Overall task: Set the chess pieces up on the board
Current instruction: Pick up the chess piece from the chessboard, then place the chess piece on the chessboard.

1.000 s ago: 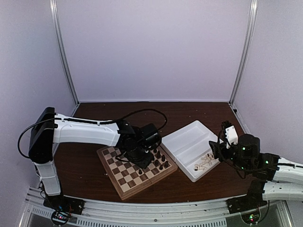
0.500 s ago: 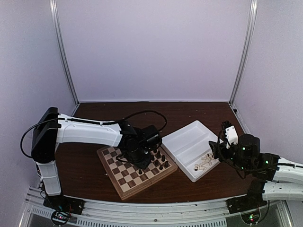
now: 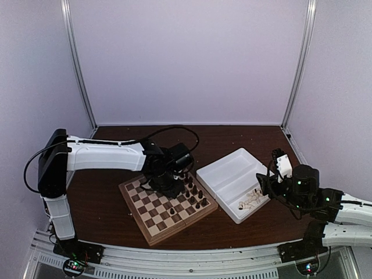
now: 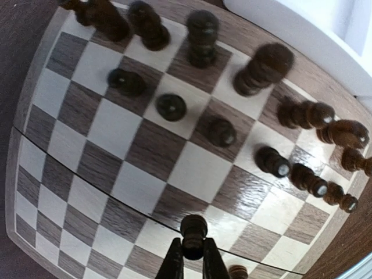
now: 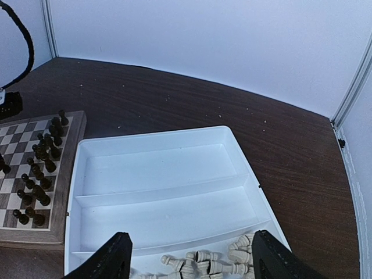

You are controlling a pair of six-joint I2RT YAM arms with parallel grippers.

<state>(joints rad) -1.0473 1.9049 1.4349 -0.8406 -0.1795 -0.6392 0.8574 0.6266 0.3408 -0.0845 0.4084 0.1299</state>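
The left gripper (image 4: 190, 256) pinches a dark pawn (image 4: 193, 229) between its nearly closed fingers, at the centre seam of the chessboard (image 3: 152, 224). The other dark pieces (image 4: 203, 38) stand on the chessboard, along its side nearest the white tray (image 5: 163, 174). The right gripper (image 5: 190, 238), fingers wide apart and holding nothing, hangs right of the chessboard, above cream pieces (image 5: 203, 258) in the tray.

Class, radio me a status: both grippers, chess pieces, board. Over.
Left gripper shut on dark piece over the board. Right gripper open over the white tray. Other dark pieces stand nearby.
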